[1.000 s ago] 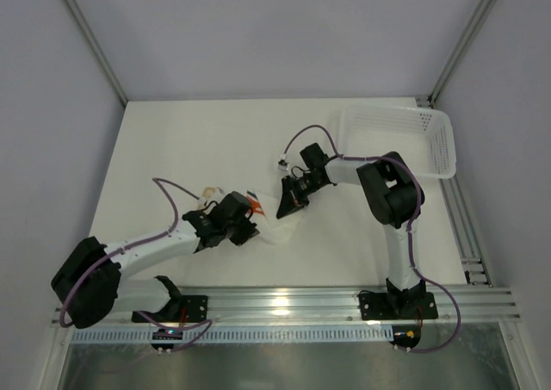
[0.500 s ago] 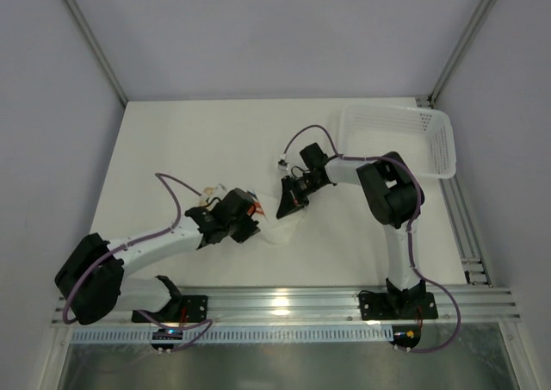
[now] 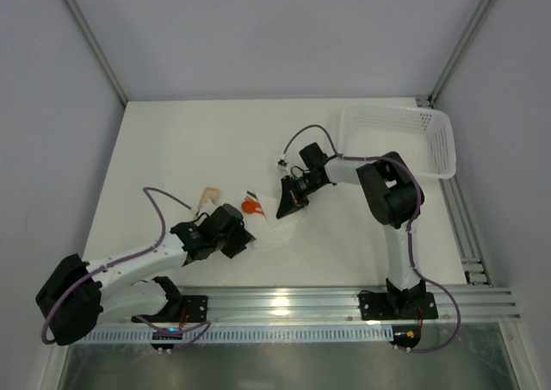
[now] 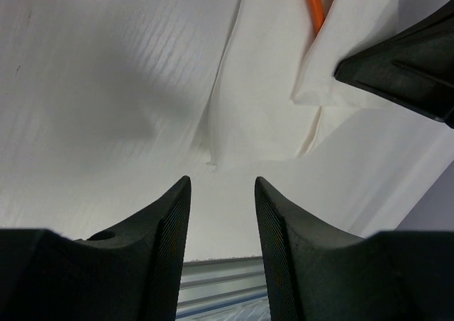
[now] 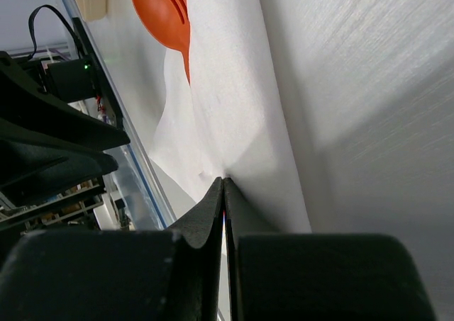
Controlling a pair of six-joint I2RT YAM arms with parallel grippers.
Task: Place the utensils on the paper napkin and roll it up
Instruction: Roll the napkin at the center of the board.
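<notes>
Nearest, the left gripper (image 4: 222, 186) hovers with its jaws apart and empty, just short of the folded paper napkin (image 4: 262, 101) on the table (image 3: 172, 149). Further on, the orange spoon (image 5: 163, 13) sticks out of the napkin's fold, bowl exposed. Beside it the right gripper (image 5: 223, 181) is closed, tips touching the napkin's edge. Farthest right stands the white perforated basket (image 3: 439, 149).

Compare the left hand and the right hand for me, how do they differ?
The left hand is open; the right hand is shut. The left hand holds nothing, its tips short of the paper napkin; the right hand pinches a fold of that napkin. Both are black and point at the napkin.
</notes>
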